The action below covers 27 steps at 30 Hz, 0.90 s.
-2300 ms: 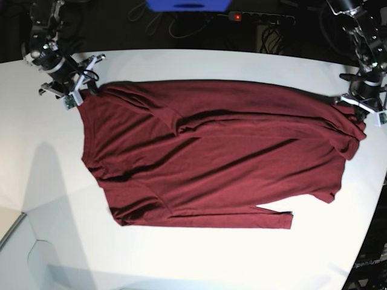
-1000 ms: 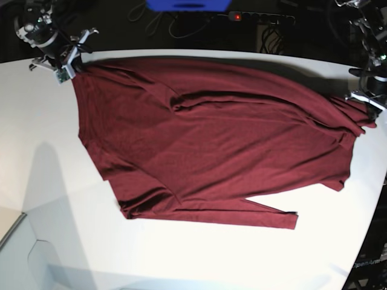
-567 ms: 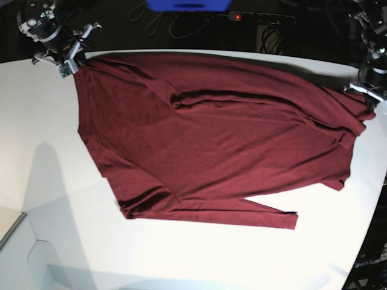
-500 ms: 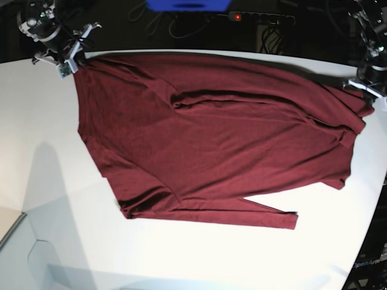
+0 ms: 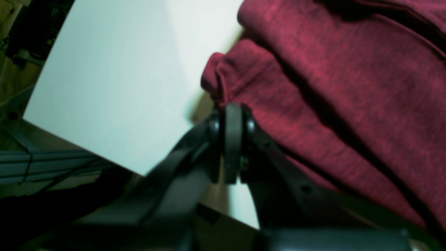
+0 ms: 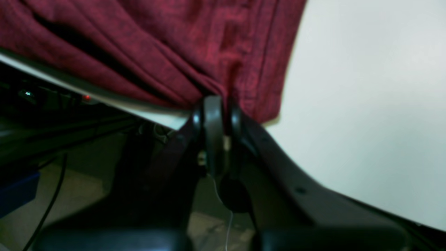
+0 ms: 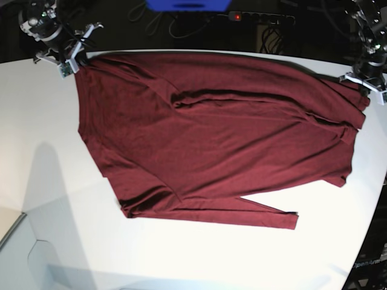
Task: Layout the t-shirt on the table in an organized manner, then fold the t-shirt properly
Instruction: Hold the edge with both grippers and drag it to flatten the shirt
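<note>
The dark red t-shirt (image 7: 211, 133) lies spread across the white table (image 7: 48, 157), stretched between both arms along the far edge. My right gripper (image 7: 74, 60) at the far left is shut on a bunched corner of the shirt (image 6: 216, 69), right at the table's back edge. My left gripper (image 7: 361, 81) at the far right is shut on the opposite corner (image 5: 223, 83), the cloth gathered into folds above the fingers (image 5: 232, 139). A sleeve (image 7: 266, 214) trails toward the near side.
Behind the table's far edge sit a blue box (image 7: 187, 5), a power strip with a red light (image 7: 260, 18) and cables. The table's curved right edge (image 7: 372, 199) runs close to the shirt's hem. White tabletop (image 5: 115, 69) shows beside the left gripper.
Both grippers have carried the shirt's far edge toward the back of the table, pulling it straighter; the left gripper has moved further back in the last half second. The near sleeve has shifted slightly.
</note>
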Available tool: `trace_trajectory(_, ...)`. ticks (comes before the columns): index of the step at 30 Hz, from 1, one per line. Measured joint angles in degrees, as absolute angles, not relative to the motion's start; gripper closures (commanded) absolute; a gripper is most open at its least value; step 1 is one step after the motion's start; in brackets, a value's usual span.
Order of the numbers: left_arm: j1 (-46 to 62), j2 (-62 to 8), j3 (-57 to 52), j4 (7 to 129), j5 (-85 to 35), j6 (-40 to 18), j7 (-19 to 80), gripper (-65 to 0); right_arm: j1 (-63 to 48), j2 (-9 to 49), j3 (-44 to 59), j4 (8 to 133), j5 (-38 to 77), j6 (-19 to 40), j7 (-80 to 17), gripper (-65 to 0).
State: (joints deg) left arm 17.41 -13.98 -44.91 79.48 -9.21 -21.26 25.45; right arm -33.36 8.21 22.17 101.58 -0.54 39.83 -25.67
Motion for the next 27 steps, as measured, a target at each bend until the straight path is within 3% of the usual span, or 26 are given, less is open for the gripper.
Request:
trace_trajectory(4, 17.1, -14.0, -44.9, 79.5, -9.2, -21.2, 25.5, -4.6, -33.2, 8.2, 22.2, 101.6, -0.5, 39.8, -25.7, -0.6)
trace_trajectory(10, 16.1, -14.1, -44.9, 79.6, -9.1, -21.1, 28.7, -27.9, -33.2, 8.1, 22.2, 101.6, -0.6, 39.8, -25.7, -13.5)
trace_trajectory(12, 16.4, -14.1, -45.0, 79.9, -9.1, -21.1, 29.3, -32.1, -33.2, 8.1, 22.2, 101.6, -0.6, 39.8, -25.8, -15.6)
trace_trajectory(21, 14.5, -13.9, -48.1, 80.0, -9.3, -21.1, 29.4, -32.5, -32.9, 8.0, 22.9, 101.6, -0.6, 39.8, -25.9, -16.1)
trace_trajectory(27, 13.3, -13.3, -53.3, 80.1, -16.9, -20.8, 29.8, -32.6, -32.6, 7.9, 24.4, 101.6, -0.6, 39.9, -26.3, -16.0)
